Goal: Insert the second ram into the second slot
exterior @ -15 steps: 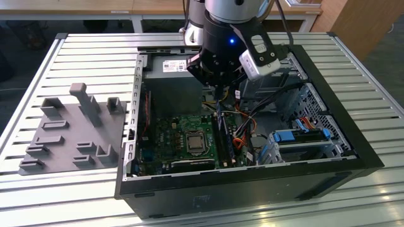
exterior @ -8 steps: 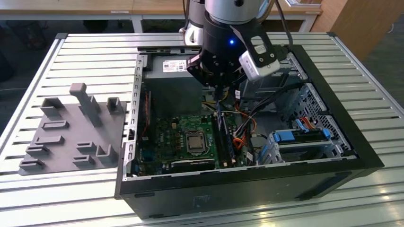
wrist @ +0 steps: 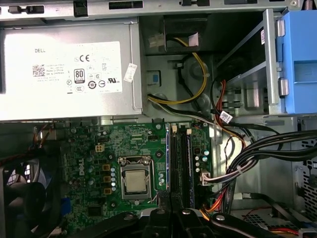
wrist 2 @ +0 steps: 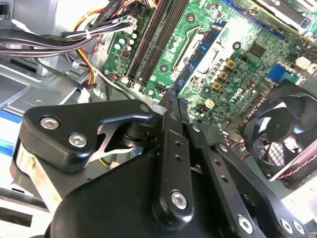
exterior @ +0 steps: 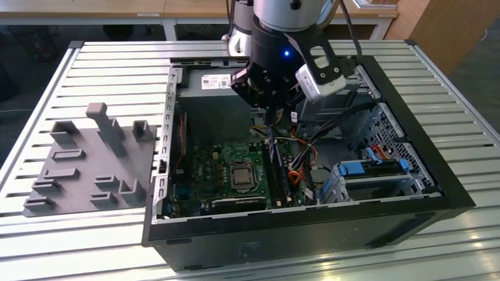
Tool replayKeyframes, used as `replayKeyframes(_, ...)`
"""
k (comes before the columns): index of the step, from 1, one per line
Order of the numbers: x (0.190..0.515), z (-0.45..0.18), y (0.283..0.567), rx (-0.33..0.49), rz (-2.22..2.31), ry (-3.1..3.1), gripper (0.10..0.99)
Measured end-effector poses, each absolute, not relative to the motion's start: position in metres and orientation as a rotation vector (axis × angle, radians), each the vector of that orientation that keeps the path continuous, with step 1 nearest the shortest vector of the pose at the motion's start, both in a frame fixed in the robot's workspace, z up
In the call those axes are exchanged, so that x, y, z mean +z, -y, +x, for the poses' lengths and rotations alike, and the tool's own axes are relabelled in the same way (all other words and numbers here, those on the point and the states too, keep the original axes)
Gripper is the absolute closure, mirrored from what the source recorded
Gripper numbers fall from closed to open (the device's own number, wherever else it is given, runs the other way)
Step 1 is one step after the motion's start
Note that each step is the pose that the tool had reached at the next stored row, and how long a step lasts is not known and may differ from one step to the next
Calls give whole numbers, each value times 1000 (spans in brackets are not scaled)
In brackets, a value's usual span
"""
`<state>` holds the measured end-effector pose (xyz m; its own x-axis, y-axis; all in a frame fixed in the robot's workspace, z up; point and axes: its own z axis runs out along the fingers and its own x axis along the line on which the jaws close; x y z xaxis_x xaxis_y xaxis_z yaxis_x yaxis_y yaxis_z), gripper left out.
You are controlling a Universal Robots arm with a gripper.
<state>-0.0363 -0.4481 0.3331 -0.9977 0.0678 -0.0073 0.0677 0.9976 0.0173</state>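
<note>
One open computer case (exterior: 312, 234), motherboard (exterior: 207, 161) inside, two memory slots (exterior: 279, 172) side by side, hand (exterior: 270, 120) pinched closed above them

A large white label (wrist: 74, 69) on the power supply (wrist: 64, 109) in the first wrist view carries a logo, a barcode, a row of marks and fine print too small for me to read. A small white tag (wrist: 224, 117) sits near the black cable bundle (wrist: 262, 148). White lettering (wrist: 79, 171) runs along the motherboard (wrist: 94, 144).
</note>
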Motion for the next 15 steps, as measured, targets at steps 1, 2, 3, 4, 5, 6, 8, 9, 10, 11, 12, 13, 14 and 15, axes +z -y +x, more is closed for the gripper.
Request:
replayKeyframes(1,333,-36,448,27,106,-3132,969)
replayKeyframes(2,333,-36,448,27,106,-3132,969)
replayKeyframes(3,332,-36,448,27,106,-3132,969)
replayKeyframes(4,332,-36,448,27,106,-3132,969)
replayKeyframes(5,332,-36,448,27,106,-3132,969)
replayKeyframes(6,332,-36,448,27,106,-3132,969)
replayKeyframes(8,331,-36,448,27,106,-3132,969)
replayKeyframes(9,331,-36,448,27,106,-3132,969)
replayKeyframes(10,331,-36,448,27,106,-3132,969)
replayKeyframes(11,330,-36,448,27,106,-3132,969)
replayKeyframes(12,330,-36,448,27,106,-3132,969)
replayKeyframes(13,330,-36,448,27,106,-3132,969)
replayKeyframes(14,329,-36,448,27,106,-3132,969)
replayKeyframes(15,329,-36,448,27,106,-3132,969)
